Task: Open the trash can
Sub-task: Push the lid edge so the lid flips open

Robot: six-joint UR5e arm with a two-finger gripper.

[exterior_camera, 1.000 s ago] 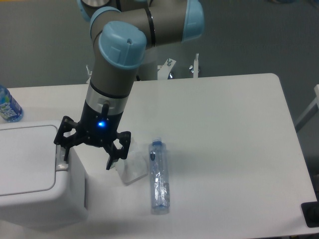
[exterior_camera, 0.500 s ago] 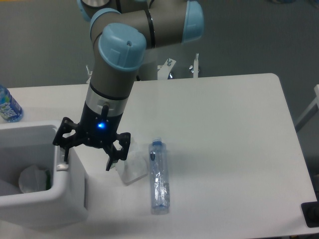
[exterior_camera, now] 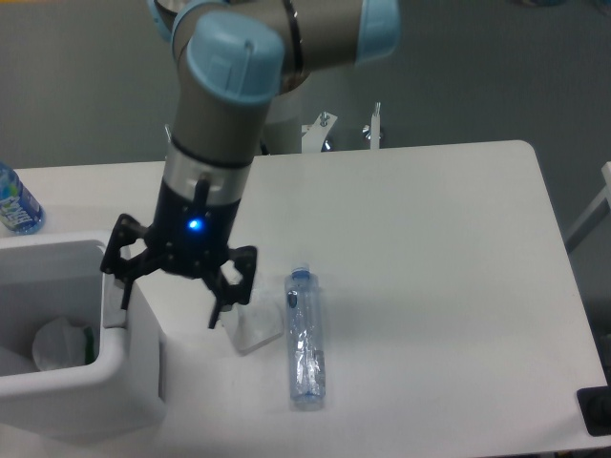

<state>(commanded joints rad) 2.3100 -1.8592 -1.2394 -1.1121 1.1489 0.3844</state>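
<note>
The white boxy trash can (exterior_camera: pixel 124 382) stands at the table's left front. Its top is open and crumpled white trash (exterior_camera: pixel 59 342) shows inside; the lid is out of view. My gripper (exterior_camera: pixel 170 303) hangs just above the can's right rim, fingers spread wide and empty. The left finger (exterior_camera: pixel 116 281) is over the rim where the tab sits, and the right finger (exterior_camera: pixel 221 303) is beside the can's right wall.
A crushed clear plastic bottle (exterior_camera: pixel 305 339) lies on the table right of the can. A clear crumpled plastic piece (exterior_camera: pixel 253 324) lies between them. A blue-labelled bottle (exterior_camera: pixel 17 202) stands at the far left edge.
The can's lid went from closed to open a second ago. Since then my gripper has lifted slightly from the rim.
</note>
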